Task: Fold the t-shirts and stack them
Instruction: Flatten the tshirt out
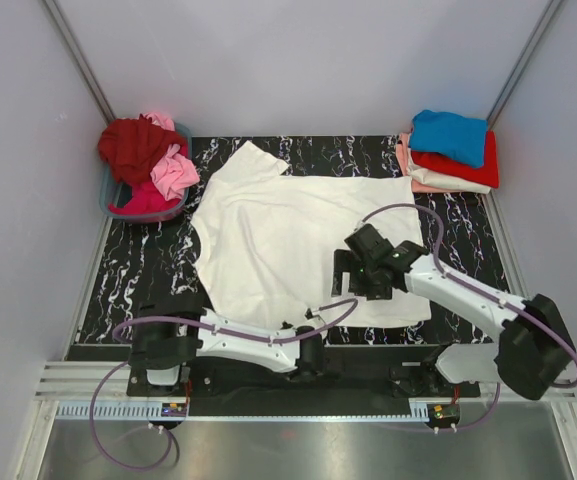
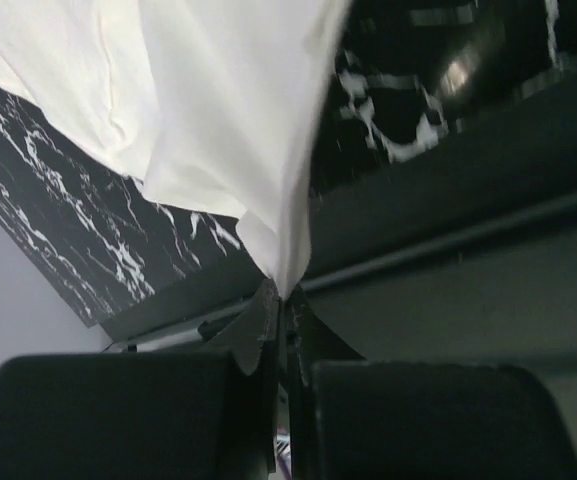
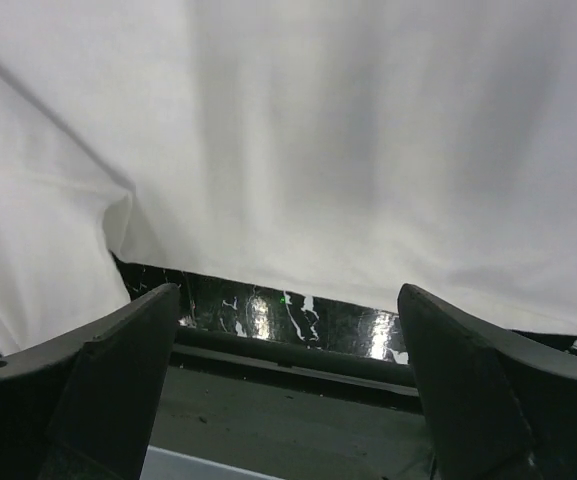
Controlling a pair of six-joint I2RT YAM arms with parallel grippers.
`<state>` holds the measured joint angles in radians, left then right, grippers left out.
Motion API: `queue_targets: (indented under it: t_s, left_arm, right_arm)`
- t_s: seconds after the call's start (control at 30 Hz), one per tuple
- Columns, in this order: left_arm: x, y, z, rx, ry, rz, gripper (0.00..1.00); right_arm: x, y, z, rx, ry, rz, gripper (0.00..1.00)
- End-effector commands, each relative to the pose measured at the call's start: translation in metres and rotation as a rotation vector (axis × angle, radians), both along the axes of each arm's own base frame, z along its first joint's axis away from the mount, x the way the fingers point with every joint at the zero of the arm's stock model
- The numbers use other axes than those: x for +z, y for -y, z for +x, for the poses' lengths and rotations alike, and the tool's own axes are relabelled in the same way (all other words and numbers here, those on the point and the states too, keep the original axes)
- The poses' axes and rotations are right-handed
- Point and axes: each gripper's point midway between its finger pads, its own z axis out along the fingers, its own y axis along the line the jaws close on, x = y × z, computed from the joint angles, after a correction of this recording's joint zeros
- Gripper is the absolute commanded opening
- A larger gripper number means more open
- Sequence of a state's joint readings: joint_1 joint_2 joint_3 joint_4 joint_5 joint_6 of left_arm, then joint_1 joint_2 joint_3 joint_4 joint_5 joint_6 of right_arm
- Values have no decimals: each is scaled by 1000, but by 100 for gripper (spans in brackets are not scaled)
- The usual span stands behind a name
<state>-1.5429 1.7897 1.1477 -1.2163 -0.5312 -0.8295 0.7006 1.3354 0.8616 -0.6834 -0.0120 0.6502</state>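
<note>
A white t-shirt point(image 1: 288, 240) lies spread on the black marbled table point(image 1: 138, 270). My left gripper point(image 1: 306, 338) is at the shirt's near edge, by the table's front. In the left wrist view it point(image 2: 284, 300) is shut on a pulled-up corner of the white t-shirt point(image 2: 218, 120). My right gripper point(image 1: 353, 277) hovers over the shirt's near right part. In the right wrist view it point(image 3: 288, 330) is open and empty, with the white t-shirt point(image 3: 348, 140) ahead and its near hem just beyond the fingers point(image 3: 118, 350).
A stack of folded shirts point(image 1: 450, 152), blue and red on top, sits at the back right corner. A blue basket point(image 1: 118, 205) of red and pink clothes point(image 1: 148, 155) stands at the back left. Grey walls close in on both sides.
</note>
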Motion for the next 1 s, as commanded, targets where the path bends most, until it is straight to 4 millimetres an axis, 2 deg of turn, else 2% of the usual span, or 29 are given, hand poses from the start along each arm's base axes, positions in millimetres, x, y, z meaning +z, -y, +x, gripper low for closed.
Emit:
queue_targets:
  t_s: [0.0,0.23,0.3,0.4,0.43,0.47,0.53,0.57,0.63,0.73,0.87,0.97]
  left_arm:
    - [15,-25,-23,49,-36,48,0]
    - [20,-52,-35,102,-29,53,0]
    - [23,-63,-35,133,-14,53,2]
    - [25,-79,-36,155,-11,54,5]
    - [25,-82,-36,160,-11,51,6]
    - [22,-90,-37,172,-10,65,7]
    - [21,-95,-38,185,-11,63,8]
    - [18,-103,-39,199,-11,77,8]
    - [17,-108,-39,215,-8,64,8]
    - [16,-105,-39,235,-1,7,8]
    - [16,-95,-38,249,-1,-90,8]
    - [17,-89,-36,251,4,-138,9]
  right_arm:
    - [44,33,24,-220,192,-64,99]
    - [65,105,2,-563,302,-130,100]
    - [68,120,-6,-635,315,-124,100]
    - [62,124,-15,-694,291,-76,100]
    - [58,122,-16,-698,275,-54,100]
    - [43,118,-22,-699,206,-22,100]
    - [34,111,-18,-691,161,63,100]
    - [20,114,-21,-732,79,98,100]
    - [7,136,-27,-778,40,27,100]
    - [-2,150,-27,-880,-15,52,100]
    - [-17,149,-26,-966,-86,108,98]
    - [-33,156,-27,-1014,-114,85,90]
